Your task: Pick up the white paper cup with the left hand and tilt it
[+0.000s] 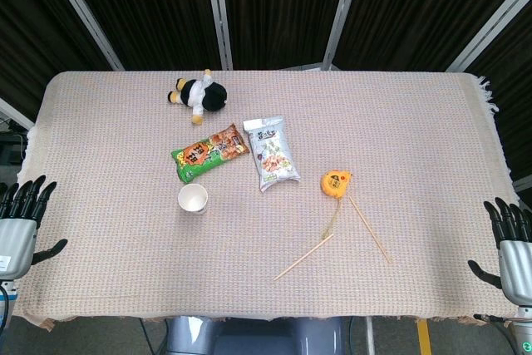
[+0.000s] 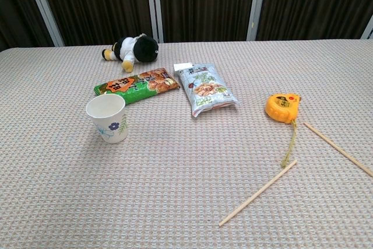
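Note:
The white paper cup (image 1: 193, 199) (image 2: 107, 118) stands upright on the woven tablecloth, left of centre, with a small blue flower print on its side. My left hand (image 1: 21, 222) hangs at the table's left edge, far from the cup, fingers spread and holding nothing. At the right edge my right hand (image 1: 509, 245) is likewise spread and empty. Neither hand appears in the chest view.
Just behind the cup lies a green and orange snack pack (image 1: 209, 152) (image 2: 136, 85). A silver snack bag (image 1: 272, 154) (image 2: 206, 88), a black and white plush toy (image 1: 199, 95) (image 2: 132, 49), an orange tape measure (image 1: 336, 182) (image 2: 282, 107) and two chopsticks (image 1: 304, 256) (image 2: 258, 193) lie further off.

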You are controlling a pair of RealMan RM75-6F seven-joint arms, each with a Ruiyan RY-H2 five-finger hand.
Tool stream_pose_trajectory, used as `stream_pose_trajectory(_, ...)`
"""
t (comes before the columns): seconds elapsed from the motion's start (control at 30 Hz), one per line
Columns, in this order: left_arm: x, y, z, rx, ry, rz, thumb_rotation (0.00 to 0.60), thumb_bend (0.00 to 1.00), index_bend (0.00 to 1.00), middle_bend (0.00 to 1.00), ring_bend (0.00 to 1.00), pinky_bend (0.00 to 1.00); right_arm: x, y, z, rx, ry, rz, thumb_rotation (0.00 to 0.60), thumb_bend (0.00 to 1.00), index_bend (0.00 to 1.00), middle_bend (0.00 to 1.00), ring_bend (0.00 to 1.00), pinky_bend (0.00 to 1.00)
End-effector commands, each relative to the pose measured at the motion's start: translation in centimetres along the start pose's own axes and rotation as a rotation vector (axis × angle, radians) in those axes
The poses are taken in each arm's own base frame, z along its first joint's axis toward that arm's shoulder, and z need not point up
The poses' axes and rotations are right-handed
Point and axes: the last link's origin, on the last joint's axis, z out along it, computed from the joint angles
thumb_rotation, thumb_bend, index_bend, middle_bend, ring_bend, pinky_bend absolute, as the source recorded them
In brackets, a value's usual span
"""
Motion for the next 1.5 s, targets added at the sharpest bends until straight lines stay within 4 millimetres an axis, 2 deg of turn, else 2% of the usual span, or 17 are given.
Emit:
stream_pose_trajectory(0.03, 0.0, 0.0, 0.0, -0.001, -0.001, 0.002, 0.6, 0.06, 0.0, 0.0, 0.0, 0.0, 0.0, 0.0, 0.0, -0.001, -0.002, 0.0, 0.6, 0.08, 0.01, 0.0, 0.0, 0.0)
stream_pose_trajectory(0.37, -0.3, 0.3, 0.2, -0.009, -0.018, 0.008, 0.6, 0.06, 0.0, 0.0, 0.0, 0.0, -0.1, -0.2, 0.0, 0.005, -0.012, -0.003, 0.6, 0.08, 0.01, 0.0, 0.0, 0.0)
stream_pose_trajectory(0.63, -0.9, 1.7, 1.3, -0.041, -0.053, 0.013, 0.6, 0.06, 0.0, 0.0, 0.0, 0.0, -0.1, -0.2, -0.1, 0.003, -0.02, 0.0, 0.6, 0.08, 0.01, 0.0, 0.0, 0.0)
stream_pose_trajectory(0.83, -0.9, 5.0, 4.2, -0.102, -0.1, 0.018, 0.6, 0.06, 0.06, 0.0, 0.0, 0.0, 0.1, -0.3, -0.3, 0.01, -0.019, 0.009, 0.6, 0.08, 0.01, 0.0, 0.0, 0.0)
stream_pose_trajectory(1.1, -1.0, 10.7, 8.1, -0.175, -0.18, 0.04, 0.6, 0.07, 0.1, 0.0, 0.0, 0.0, 0.2, -0.3, -0.4, 0.019, -0.024, 0.021, 0.6, 0.08, 0.01, 0.0, 0.0, 0.0)
stream_pose_trajectory(1.5, -2.7, 18.2, 11.2, -0.221, -0.273, 0.073, 0.6, 0.07, 0.19, 0.0, 0.0, 0.0, 0.7, 0.1, -0.3, 0.015, -0.026, 0.052, 0.6, 0.08, 0.01, 0.0, 0.0, 0.0)
